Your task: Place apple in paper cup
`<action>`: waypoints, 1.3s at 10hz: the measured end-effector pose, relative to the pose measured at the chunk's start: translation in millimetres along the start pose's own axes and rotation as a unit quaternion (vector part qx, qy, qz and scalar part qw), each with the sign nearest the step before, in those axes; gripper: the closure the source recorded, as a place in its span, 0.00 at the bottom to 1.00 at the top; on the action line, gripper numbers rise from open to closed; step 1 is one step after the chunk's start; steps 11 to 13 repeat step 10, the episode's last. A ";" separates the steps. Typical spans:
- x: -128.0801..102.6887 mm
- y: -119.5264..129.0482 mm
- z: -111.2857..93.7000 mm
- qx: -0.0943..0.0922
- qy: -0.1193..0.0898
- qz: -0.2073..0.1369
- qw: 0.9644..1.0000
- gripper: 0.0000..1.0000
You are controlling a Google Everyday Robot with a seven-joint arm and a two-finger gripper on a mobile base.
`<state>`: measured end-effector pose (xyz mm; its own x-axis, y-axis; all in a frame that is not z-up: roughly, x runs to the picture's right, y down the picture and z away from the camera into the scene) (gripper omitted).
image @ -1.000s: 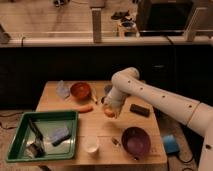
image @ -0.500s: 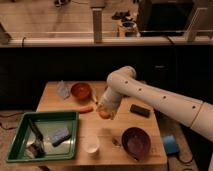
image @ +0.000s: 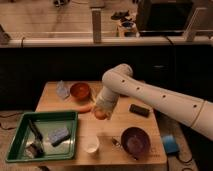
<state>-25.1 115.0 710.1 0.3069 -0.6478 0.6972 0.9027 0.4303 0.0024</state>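
Left side of the tabletop [image: 140,152]: a green tray [image: 42,137] holding a blue sponge [image: 58,135] and dark utensils, unmoved. Behind it, a crumpled plastic item [image: 62,90] and an orange bowl [image: 80,91], with a carrot [image: 84,108] lying just in front of the bowl.

Centre: the gripper [image: 101,113] is closed on the apple [image: 101,114] and holds it clear of the tabletop, just right of the carrot tip. Over the last second the arm has swung the apple leftward and forward, from a position nearer the table's middle to one nearly in line with the cup [image: 91,146]. The cup stands upright at the front edge, empty as far as can be seen, below and slightly left of the apple but still apart from it.

Right: a purple bowl [image: 135,140] and a dark block [image: 139,110], undisturbed.

Assessment: transport under way; a short advance forward, then release, remains.
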 end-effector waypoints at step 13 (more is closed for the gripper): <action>-88.8 -28.7 -2.4 -0.014 -0.058 -0.132 0.989 0.94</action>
